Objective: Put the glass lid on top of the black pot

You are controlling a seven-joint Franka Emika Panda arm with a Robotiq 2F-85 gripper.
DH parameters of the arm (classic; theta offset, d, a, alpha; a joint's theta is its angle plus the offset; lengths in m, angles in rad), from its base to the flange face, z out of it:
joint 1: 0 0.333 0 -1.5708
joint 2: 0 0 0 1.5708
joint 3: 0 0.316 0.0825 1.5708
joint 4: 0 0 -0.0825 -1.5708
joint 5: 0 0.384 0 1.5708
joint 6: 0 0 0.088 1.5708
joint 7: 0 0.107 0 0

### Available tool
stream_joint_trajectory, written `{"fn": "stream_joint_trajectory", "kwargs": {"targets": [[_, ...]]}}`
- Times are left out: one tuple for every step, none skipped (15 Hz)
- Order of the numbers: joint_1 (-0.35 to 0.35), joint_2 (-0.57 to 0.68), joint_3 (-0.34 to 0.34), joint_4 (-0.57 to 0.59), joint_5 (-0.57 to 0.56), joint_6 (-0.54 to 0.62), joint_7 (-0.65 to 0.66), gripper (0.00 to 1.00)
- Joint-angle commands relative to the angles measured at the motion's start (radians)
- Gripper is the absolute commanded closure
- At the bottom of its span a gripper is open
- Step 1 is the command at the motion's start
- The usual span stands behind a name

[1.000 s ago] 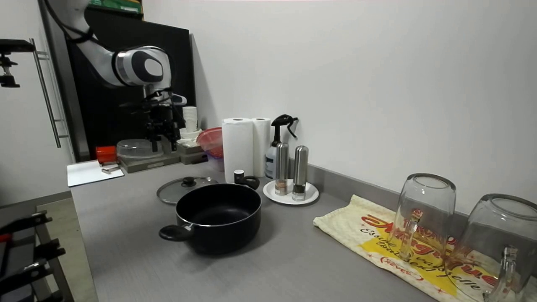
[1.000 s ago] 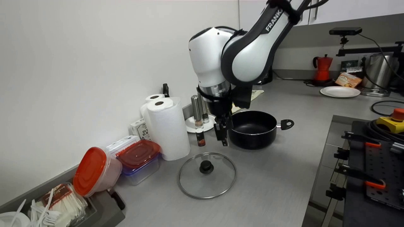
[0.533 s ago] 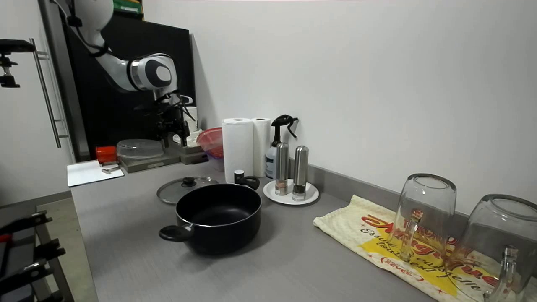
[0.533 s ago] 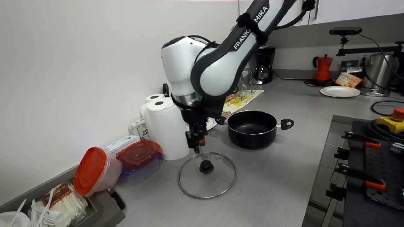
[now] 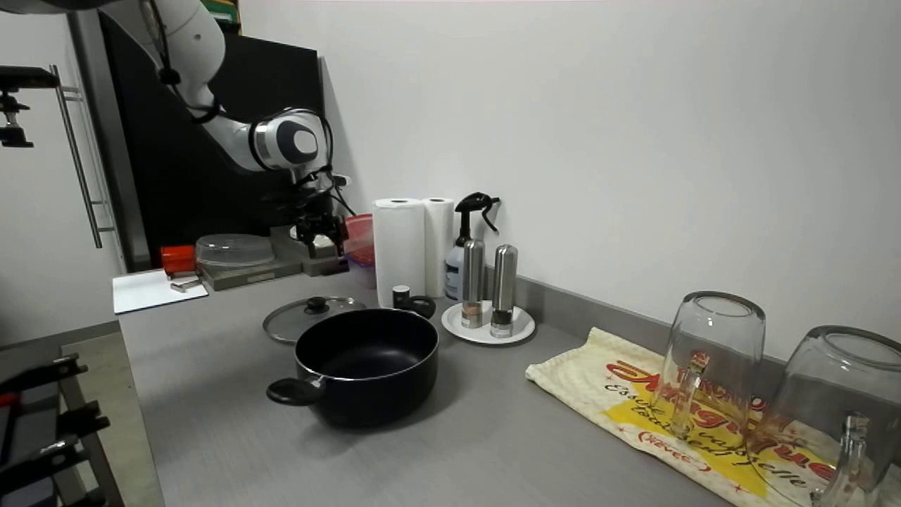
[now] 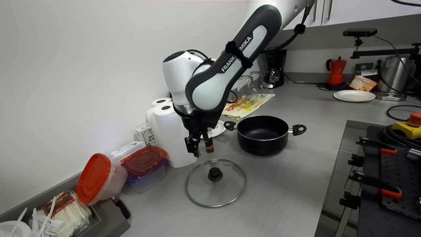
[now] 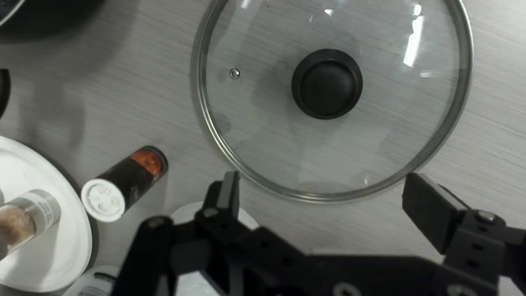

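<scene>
Nearest in the wrist view, the tool [image 7: 321,187] hangs with its fingers [image 7: 429,211] spread wide and nothing between them; its height over the bench [image 6: 283,197] is hard to judge. Beyond it, the glass lid [image 6: 216,189] lies flat on the bench, knob [image 7: 327,84] up and ungripped. Farther off, the black pot [image 6: 262,144] stands uncovered. I judge this the approach stage: gripping the knob, carrying and seating remain.

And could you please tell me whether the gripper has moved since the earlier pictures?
Yes: in both exterior views, the gripper has shifted toward the paper towels, which stayed put.
</scene>
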Motion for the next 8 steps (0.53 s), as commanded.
{"fn": "stream_joint_trajectory", "kwargs": {"targets": [[-0.017, 0.084, 0.003, 0.063, 0.059, -0.020, -0.023, 0.00], [-0.022, 0.099, 0.006, 0.068, 0.073, -0.023, -0.025, 0.00], [-0.025, 0.109, 0.009, 0.072, 0.085, -0.026, -0.027, 0.00], [-0.028, 0.119, 0.011, 0.074, 0.098, -0.028, -0.028, 0.00], [-0.030, 0.128, 0.011, 0.076, 0.111, -0.029, -0.029, 0.00], [-0.032, 0.135, 0.013, 0.077, 0.123, -0.032, -0.031, 0.00], [-0.034, 0.144, 0.016, 0.079, 0.139, -0.033, -0.029, 0.00], [-0.033, 0.152, 0.018, 0.080, 0.153, -0.034, -0.026, 0.00]]}}
